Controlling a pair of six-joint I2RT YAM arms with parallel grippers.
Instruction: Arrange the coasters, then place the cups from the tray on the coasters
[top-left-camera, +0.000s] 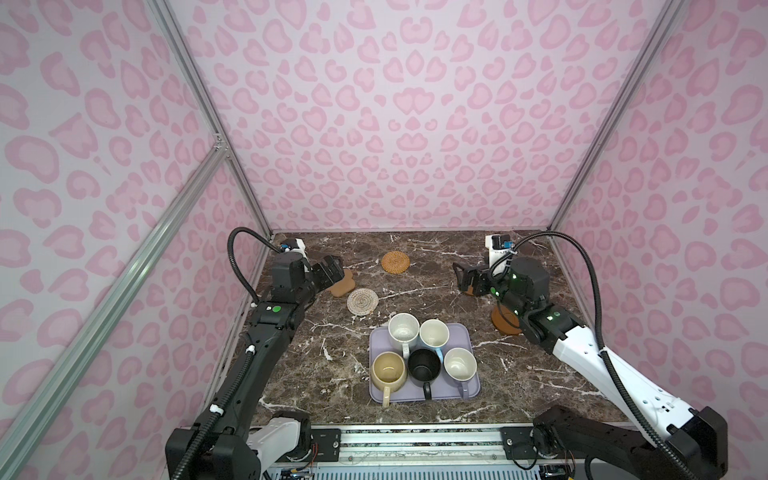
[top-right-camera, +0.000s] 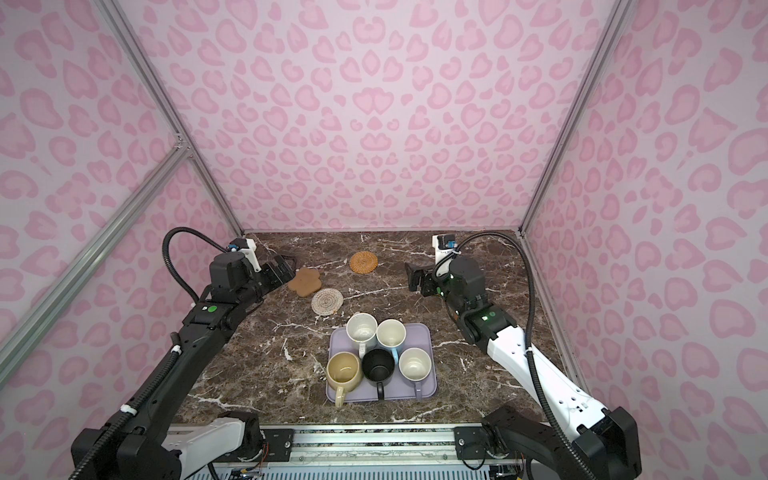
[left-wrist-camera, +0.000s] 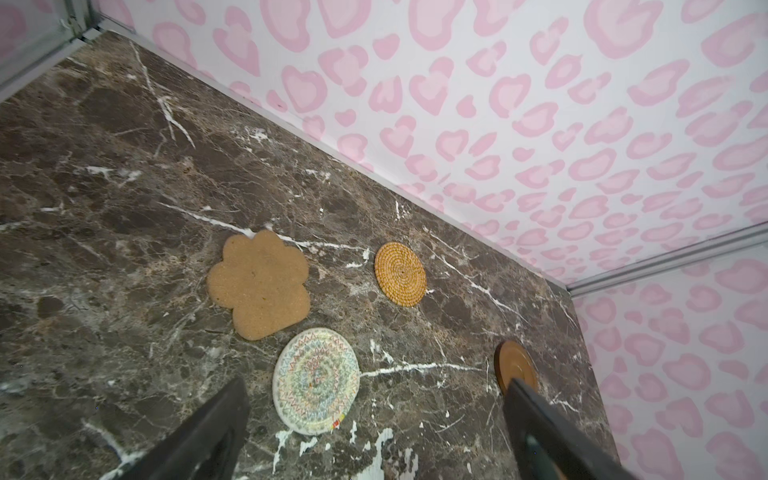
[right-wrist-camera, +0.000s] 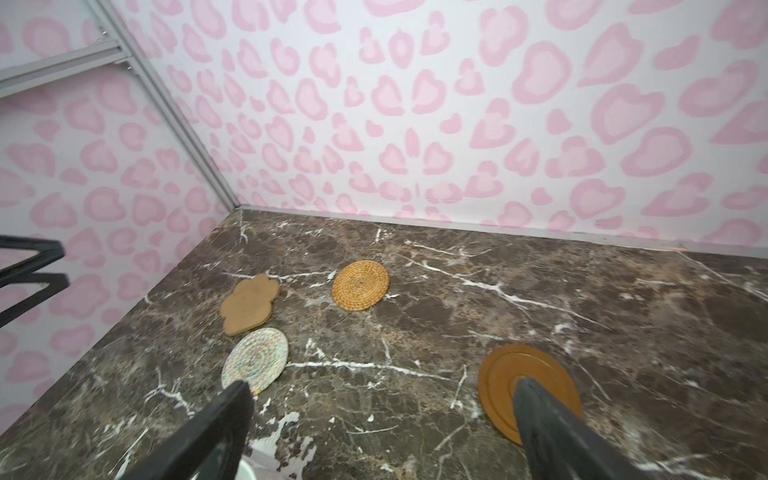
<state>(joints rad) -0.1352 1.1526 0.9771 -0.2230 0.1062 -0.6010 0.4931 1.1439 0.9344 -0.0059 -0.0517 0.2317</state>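
Left gripper (top-left-camera: 337, 266) and right gripper (top-left-camera: 460, 277) gape empty; right arm (top-left-camera: 582, 347) half hides a brown disc (top-left-camera: 500, 327)

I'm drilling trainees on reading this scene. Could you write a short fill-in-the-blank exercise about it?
1. ____ mugs stand on the tray.
2. The flower-shaped coaster lies nearest the ____ woven coaster.
3. The left end effector and the right end effector both stand ____.
Missing words: five; whitish; open.
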